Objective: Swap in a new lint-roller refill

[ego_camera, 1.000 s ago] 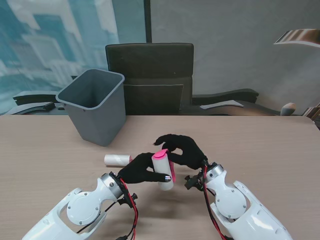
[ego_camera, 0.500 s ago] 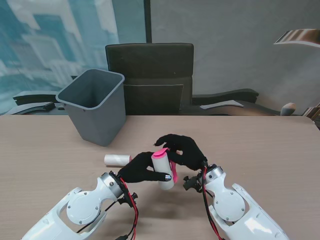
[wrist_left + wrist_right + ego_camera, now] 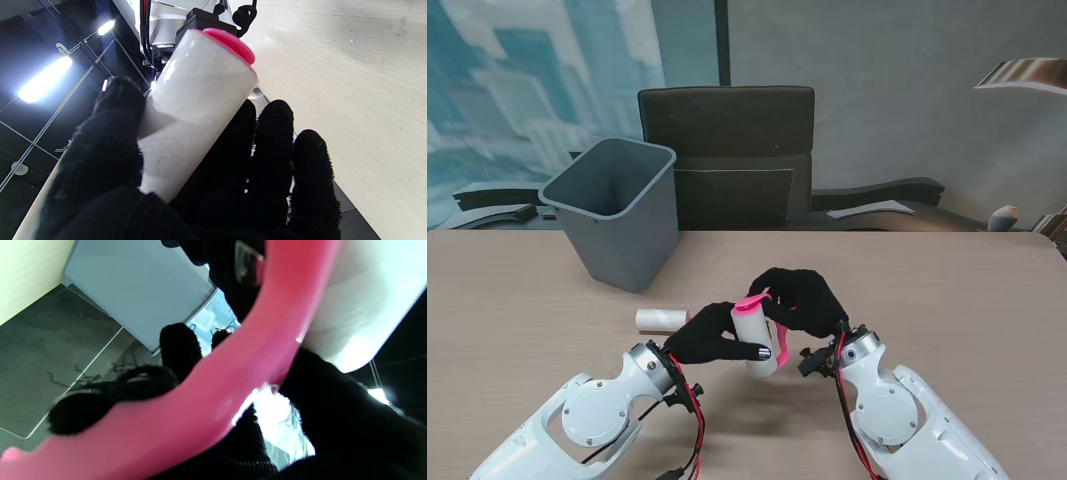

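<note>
Shifted slightly toward 1 o'clock since a second ago, right hand (image 3: 805,300) clamped on pink handle (image 3: 757,300). Grey bin (image 3: 612,208) at 10 o'clock, well apart. White refill (image 3: 753,338), long axis near upright, gripped by left hand (image 3: 710,340), above table (image 3: 947,290). Spare roll (image 3: 661,320) lying just beside at 9 o'clock.
</note>
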Robot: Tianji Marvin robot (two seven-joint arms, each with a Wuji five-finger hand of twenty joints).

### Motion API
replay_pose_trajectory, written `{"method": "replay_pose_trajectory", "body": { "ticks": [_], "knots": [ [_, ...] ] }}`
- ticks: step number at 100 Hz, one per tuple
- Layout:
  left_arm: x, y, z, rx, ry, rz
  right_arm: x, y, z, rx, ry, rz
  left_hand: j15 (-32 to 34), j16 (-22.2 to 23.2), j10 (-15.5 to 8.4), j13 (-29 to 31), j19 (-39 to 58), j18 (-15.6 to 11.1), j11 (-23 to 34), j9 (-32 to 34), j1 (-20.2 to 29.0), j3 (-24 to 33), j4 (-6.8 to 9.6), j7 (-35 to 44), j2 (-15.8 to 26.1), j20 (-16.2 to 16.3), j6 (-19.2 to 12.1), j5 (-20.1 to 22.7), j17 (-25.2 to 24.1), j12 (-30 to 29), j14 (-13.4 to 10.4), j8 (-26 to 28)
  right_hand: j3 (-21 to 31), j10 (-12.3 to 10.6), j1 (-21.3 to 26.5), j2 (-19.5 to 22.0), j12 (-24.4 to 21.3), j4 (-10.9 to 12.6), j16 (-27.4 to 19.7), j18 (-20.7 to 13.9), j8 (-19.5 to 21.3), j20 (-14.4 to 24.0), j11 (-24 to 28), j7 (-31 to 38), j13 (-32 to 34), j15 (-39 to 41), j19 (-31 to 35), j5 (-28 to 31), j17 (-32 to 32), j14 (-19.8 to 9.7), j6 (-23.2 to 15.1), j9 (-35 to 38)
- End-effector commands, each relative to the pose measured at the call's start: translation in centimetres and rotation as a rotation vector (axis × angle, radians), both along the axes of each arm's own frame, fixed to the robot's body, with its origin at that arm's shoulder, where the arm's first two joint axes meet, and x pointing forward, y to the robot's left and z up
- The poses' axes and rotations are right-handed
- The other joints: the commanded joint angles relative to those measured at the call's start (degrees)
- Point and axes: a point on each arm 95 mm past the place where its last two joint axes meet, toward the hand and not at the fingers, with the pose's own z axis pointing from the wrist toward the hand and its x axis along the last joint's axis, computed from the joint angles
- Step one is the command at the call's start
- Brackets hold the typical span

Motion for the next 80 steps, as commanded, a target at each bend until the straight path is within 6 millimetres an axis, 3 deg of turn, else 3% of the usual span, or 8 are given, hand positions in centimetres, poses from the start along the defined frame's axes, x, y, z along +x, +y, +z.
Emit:
{"method": "replay_pose_trajectory", "body": {
  "ticks": [1,15,26,41,45,64,71,80],
  "knots": [
    [-0.3,-0.5,-0.1,0.017,0.012,-0.016,-0.3,0.0,0.4,-0.012,-0.031,0.003,0.9,0.9,-4.6,2.1,2.2,-1.0,4.0,2.7,11.0,12.8,2.51,4.2,4.2,-0.6,-9.4,3.4,-0.2,2.9,-1.6,1.0,1.5,0.7,1.7,4.4,1.0,-5.0,3.5,-7.4,-0.9,3.1,1.8,1.9,1.7,10.4,9.6,1.4,4.8,-12.2,0.5,3.8],
    [-0.1,-0.5,-0.2,0.046,0.012,0.026,-0.9,0.0,0.9,-0.046,-0.091,0.002,1.0,1.1,-4.6,1.8,2.3,-1.0,4.3,2.5,10.9,13.0,2.88,4.4,4.3,-0.6,-9.1,3.0,-0.2,3.1,-1.6,1.4,8.5,0.3,1.8,4.7,1.6,-0.1,5.4,-9.1,-1.6,5.2,3.1,5.8,1.7,13.0,11.6,4.1,5.2,-13.4,0.5,7.2],
    [0.0,-0.7,-0.2,0.070,0.000,0.061,-1.4,0.1,1.1,-0.059,-0.109,-0.007,1.2,1.1,-4.5,1.8,2.3,-1.0,4.7,2.2,10.8,13.2,3.18,4.6,4.4,-0.6,-8.8,2.6,-0.2,3.3,-1.5,1.9,10.3,0.2,3.4,5.2,3.3,0.0,7.8,-10.4,0.0,7.2,6.6,8.5,1.7,16.8,14.5,8.1,5.8,-14.7,4.0,11.5],
    [0.1,-0.7,-0.2,0.100,-0.040,0.099,-1.8,0.5,1.1,-0.066,-0.091,0.009,1.5,1.3,-4.3,1.9,2.3,-0.9,5.4,2.0,11.0,13.3,3.22,4.8,4.5,-0.6,-8.4,2.2,-0.2,3.8,-1.4,2.7,7.5,-0.1,3.6,11.9,11.2,1.5,13.5,-13.3,9.2,11.2,22.8,9.0,1.7,24.2,20.5,17.9,6.8,-17.6,9.0,11.8],
    [0.1,-0.7,-0.2,0.110,-0.056,0.109,-1.9,0.5,1.0,-0.067,-0.079,0.020,1.6,1.3,-4.3,1.9,2.3,-1.0,5.5,1.9,11.1,13.3,3.22,4.8,4.6,-0.6,-8.4,2.1,0.0,3.9,-1.5,2.9,5.2,-0.2,3.4,14.5,12.8,3.1,15.9,-13.9,15.4,12.1,27.1,7.7,1.6,25.1,21.9,20.6,7.0,-17.0,9.9,11.8],
    [0.2,-0.3,-0.1,0.165,-0.170,0.138,-2.1,0.7,0.7,-0.052,-0.017,0.059,1.9,1.5,-4.2,2.1,2.3,-1.0,5.8,1.9,11.1,13.2,3.19,4.7,4.7,-0.7,-8.2,2.0,0.1,4.1,-1.5,3.2,-4.8,0.6,4.0,21.0,16.4,-8.3,24.1,-14.8,18.6,18.3,36.3,11.3,1.6,26.6,23.5,25.8,7.9,-17.2,9.4,11.7],
    [0.3,-0.2,-0.1,0.180,-0.206,0.143,-2.1,0.7,0.7,-0.052,-0.005,0.066,1.9,1.5,-4.2,2.1,2.4,-0.9,5.8,1.9,11.1,13.2,3.21,4.7,4.7,-0.7,-8.3,2.0,0.2,4.1,-1.5,3.3,-6.3,0.0,3.7,20.6,17.0,-8.4,25.2,-15.7,18.1,19.7,37.6,11.9,1.6,26.6,23.5,26.0,8.2,-18.5,8.7,11.7],
    [0.3,-0.1,-0.1,0.191,-0.231,0.145,-2.2,0.7,0.7,-0.050,0.019,0.081,2.0,1.5,-4.3,2.1,2.4,-1.0,5.9,2.0,11.1,13.2,3.24,4.7,4.7,-0.7,-8.4,2.0,0.3,4.1,-1.6,3.3,-4.5,-1.2,2.1,16.9,17.7,-5.3,26.7,-17.6,16.3,21.1,38.5,11.4,1.8,26.3,23.5,25.8,8.5,-20.3,7.1,11.7]
  ]
}}
